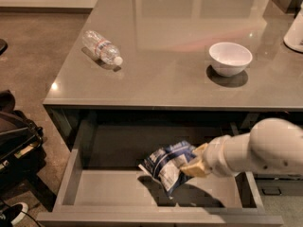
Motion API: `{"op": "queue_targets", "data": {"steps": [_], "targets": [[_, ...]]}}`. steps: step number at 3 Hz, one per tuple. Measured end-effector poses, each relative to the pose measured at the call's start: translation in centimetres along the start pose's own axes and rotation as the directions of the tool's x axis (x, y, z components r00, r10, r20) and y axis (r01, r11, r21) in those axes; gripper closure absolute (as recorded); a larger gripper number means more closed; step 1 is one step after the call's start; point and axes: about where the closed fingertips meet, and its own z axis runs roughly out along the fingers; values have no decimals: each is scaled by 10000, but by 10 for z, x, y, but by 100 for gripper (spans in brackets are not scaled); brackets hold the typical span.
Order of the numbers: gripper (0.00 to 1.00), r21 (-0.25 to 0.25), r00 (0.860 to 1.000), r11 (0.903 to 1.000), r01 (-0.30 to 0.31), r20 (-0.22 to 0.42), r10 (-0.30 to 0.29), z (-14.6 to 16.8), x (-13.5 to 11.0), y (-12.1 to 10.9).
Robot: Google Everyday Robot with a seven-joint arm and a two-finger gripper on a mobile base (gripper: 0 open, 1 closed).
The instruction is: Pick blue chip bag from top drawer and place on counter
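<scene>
The blue chip bag (166, 165) is a crinkled dark-blue foil bag with white panels. It hangs above the floor of the open top drawer (109, 188) and casts a shadow below it. My gripper (194, 163) reaches in from the right on a white arm and is shut on the bag's right side with tan fingers (195, 167). The glossy grey-brown counter (170, 51) lies above the drawer.
A clear plastic water bottle (101, 48) lies on the counter's left part. A white bowl (230, 58) stands at its right, and a white object (295, 31) at the far right edge. A dark bag (16, 143) sits on the floor left of the drawer.
</scene>
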Motion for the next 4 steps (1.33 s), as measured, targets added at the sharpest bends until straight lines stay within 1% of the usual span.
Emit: {"op": "queue_targets", "data": {"steps": [1, 2, 3, 4], "targets": [[100, 691, 9938, 9914, 1112, -152, -1104, -88, -68, 0], [100, 1135, 9790, 9724, 2037, -305, -2015, -151, -126, -2], [100, 1450, 9598, 9489, 2803, -584, -2746, -187, -184, -20], [100, 1140, 9372, 9302, 3488, -484, -3455, -167, -241, -61]]}}
